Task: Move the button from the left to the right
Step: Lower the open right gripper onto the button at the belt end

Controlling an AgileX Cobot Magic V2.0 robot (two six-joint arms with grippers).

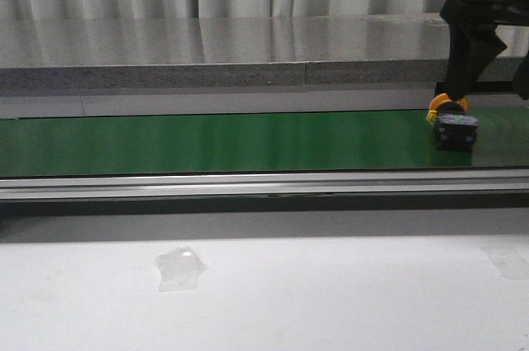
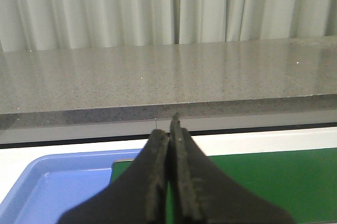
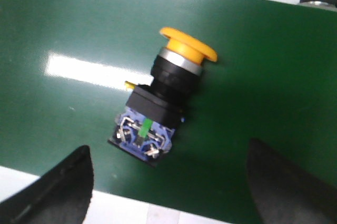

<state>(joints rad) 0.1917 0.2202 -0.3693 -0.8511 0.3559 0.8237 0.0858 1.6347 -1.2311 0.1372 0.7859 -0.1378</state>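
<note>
The button (image 1: 455, 124) lies on its side on the green belt (image 1: 231, 143) at the far right, yellow head toward the back. In the right wrist view the button (image 3: 163, 97) shows its yellow head, black collar and a blue terminal block with a green tab. My right gripper (image 3: 168, 187) is open, its dark fingers (image 3: 63, 192) spread wide on either side, nothing between them. In the front view my right gripper (image 1: 471, 58) hangs just above the button. My left gripper (image 2: 169, 145) is shut and holds nothing; it does not show in the front view.
A blue tray (image 2: 58, 187) sits by the belt's left end under the left gripper. A grey speckled ledge (image 1: 207, 58) runs behind the belt, and a metal rail (image 1: 248, 184) runs along its front. A piece of clear tape (image 1: 180, 267) lies on the white table.
</note>
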